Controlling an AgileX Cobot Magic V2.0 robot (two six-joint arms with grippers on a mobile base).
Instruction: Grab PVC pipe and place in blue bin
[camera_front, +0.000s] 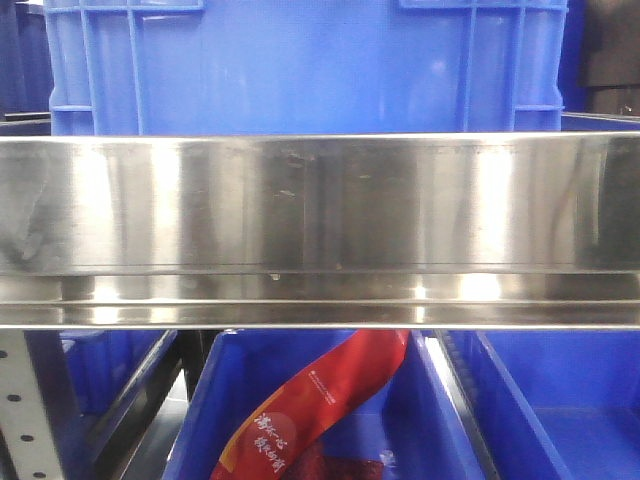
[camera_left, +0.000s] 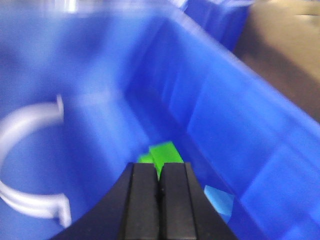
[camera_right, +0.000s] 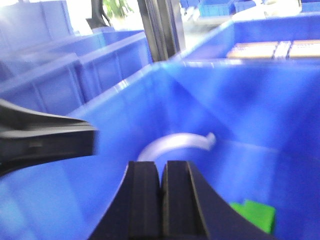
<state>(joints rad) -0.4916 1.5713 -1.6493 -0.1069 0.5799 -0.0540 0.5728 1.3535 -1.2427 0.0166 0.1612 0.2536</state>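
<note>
I'm watching both wrist views looking down into the same blue bin (camera_left: 260, 150). The white PVC pipe piece (camera_left: 22, 165), a curved C-shaped clip, is lying on the bin floor. From the left end effector (camera_left: 160, 200) it is sitting ahead and well to the left, its open mouth facing right toward the end effector line. From the right end effector (camera_right: 161, 200) it is lying straight ahead, just beyond the tips, its arc running crosswise.

Both end effectors are showing their pads pressed together with nothing between them. The right one is looking nearer and better lined up, in my judgement.

A green block (camera_left: 165, 152) is sitting just ahead of the left tips, with a light blue piece (camera_left: 219, 200) to its right. A dark blurred arm (camera_right: 45, 142) is reaching in at the left of the right wrist view.

Room is tight: bin walls are rising close on the right. The front view is showing blue bins, a steel shelf rail (camera_front: 320, 230) and a red packet (camera_front: 320, 410) below.
</note>
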